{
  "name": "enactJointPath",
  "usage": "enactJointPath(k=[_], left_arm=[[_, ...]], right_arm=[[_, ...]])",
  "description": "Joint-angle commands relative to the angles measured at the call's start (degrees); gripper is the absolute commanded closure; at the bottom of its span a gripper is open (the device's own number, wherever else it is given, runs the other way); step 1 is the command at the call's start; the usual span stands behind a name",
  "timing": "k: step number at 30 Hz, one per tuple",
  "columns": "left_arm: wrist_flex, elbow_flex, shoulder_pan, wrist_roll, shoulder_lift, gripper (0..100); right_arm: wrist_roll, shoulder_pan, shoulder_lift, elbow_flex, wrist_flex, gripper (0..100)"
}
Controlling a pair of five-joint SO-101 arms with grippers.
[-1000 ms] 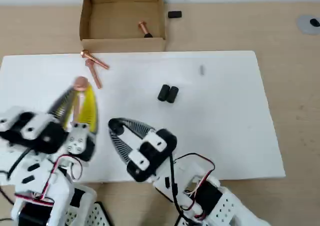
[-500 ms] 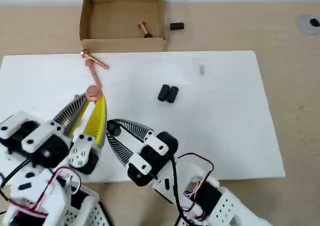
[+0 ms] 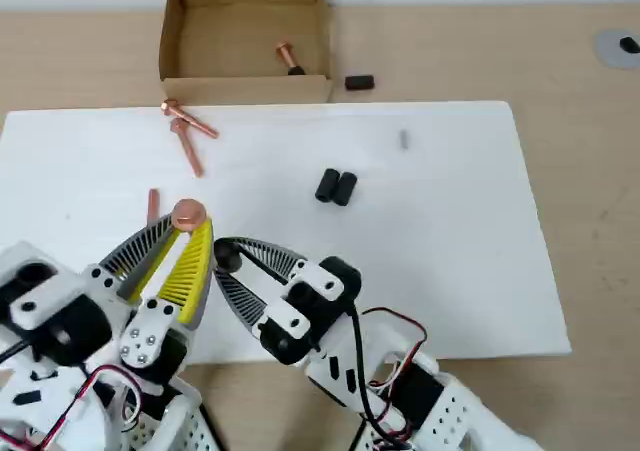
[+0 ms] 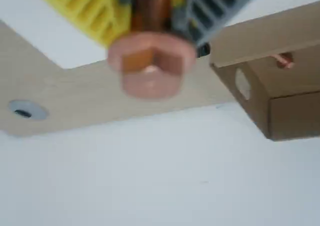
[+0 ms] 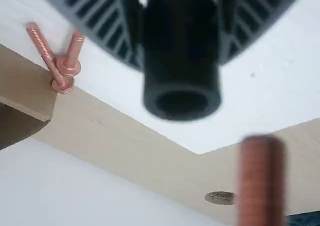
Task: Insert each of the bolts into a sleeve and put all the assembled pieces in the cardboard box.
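The left gripper (image 3: 188, 227) clamps a copper bolt (image 4: 151, 65). Just beside it, the right gripper (image 3: 224, 261) holds a black sleeve (image 5: 181, 60), not yet touching the bolt. This looks like the insertion step, so next the shank must line up with the sleeve's bore. The cardboard box (image 3: 245, 89) sits well beyond.

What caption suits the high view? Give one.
The left gripper holds a copper bolt beside the black sleeve in the right gripper.

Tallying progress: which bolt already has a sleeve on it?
The bolt lying inside the cardboard box: black sleeve on its tip. The three loose bolts on the white sheet and the one in the left gripper are bare.
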Motion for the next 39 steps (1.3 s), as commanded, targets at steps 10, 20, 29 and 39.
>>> enactJointPath(k=[10, 20, 29, 39], left_arm=[[-0.97, 0.62, 1.14, 0.53, -1.01, 100], [-11.6, 10.2, 0.88, 0.44, -1.01, 100], [-13.8, 13.71, -1.32, -2.99, -1.01, 100], [-13.36, 13.27, -5.8, -3.08, -1.01, 100]], right_arm=[[-0.62, -1.36, -5.49, 0.13, -1.23, 98.8], [-0.62, -1.36, -5.49, 0.13, -1.23, 98.8], [-0.62, -1.27, -5.58, 0.13, -1.23, 98.8], [-0.62, -1.27, -5.49, 0.13, -1.23, 98.8]])
